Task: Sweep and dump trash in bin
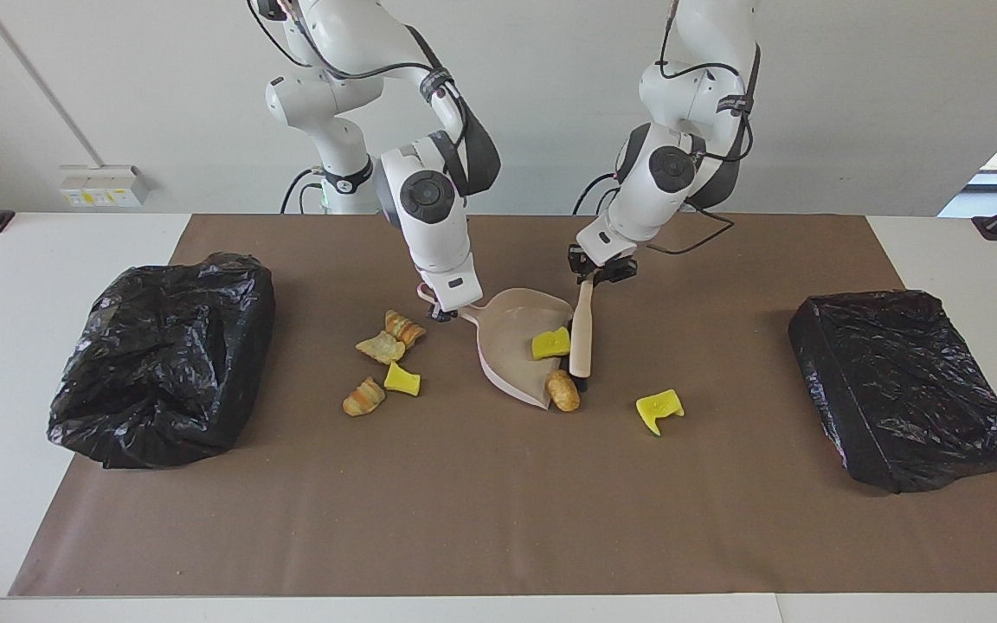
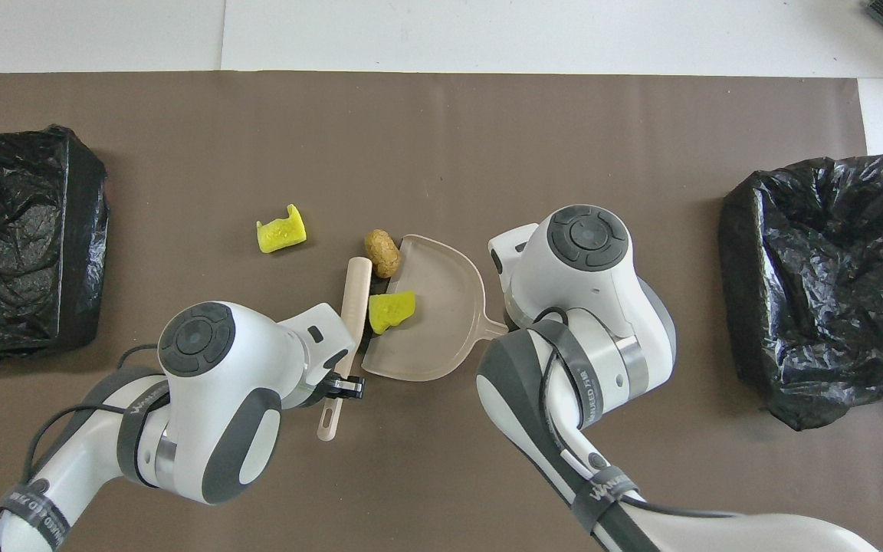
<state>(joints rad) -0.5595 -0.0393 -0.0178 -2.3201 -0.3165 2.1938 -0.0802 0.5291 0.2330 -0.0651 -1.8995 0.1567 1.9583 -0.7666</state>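
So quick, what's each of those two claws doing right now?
Left gripper: shut on the brush handle, beside the dustpan.
Right gripper: shut on the dustpan handle.

You see two arms (image 1: 429, 216) with glossy white shells, rounded at each joint. Each joint carries a dark grey circular cap (image 1: 427, 194) with a recessed centre. Wide dark grey bands (image 2: 576, 376) wrap the segments near the wrists; one bears pale lettering. Black cables (image 1: 351, 69) loop along the upper links, secured by black straps. The grippers (image 1: 440, 313) are small and black.
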